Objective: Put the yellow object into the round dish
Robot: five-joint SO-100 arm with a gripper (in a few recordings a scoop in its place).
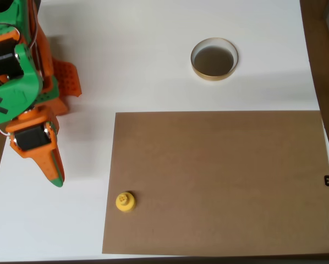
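One yellow object (125, 202) down at the lower left corner of the brown mat (219, 181), sitting upright, knob up, just inside the mat's left edge, free of any grip. Nothing touching it, nothing crowding it, so open to an approach from above or from the left. One round dish (214, 59) well apart, up on the bare white surface (142, 60) beyond the mat's far edge and to the right in the overhead view, mouth up, dark inside, nothing in it. Looks like start-of-run staging: piece and dish set on a long diagonal to force a proper carry across the mat. One arm, orange and green, along the left edge, claw (55, 175) pointing down-picture, tips drawn to a single point, pressed together as far as can be judged, pinching nothing. Hangs left of the yellow piece and near it, not over it. Task not yet begun, by the look of it; likely next call a spread of the tips and a short swing right. Count: one yellow piece, one dish, one mat, one claw.
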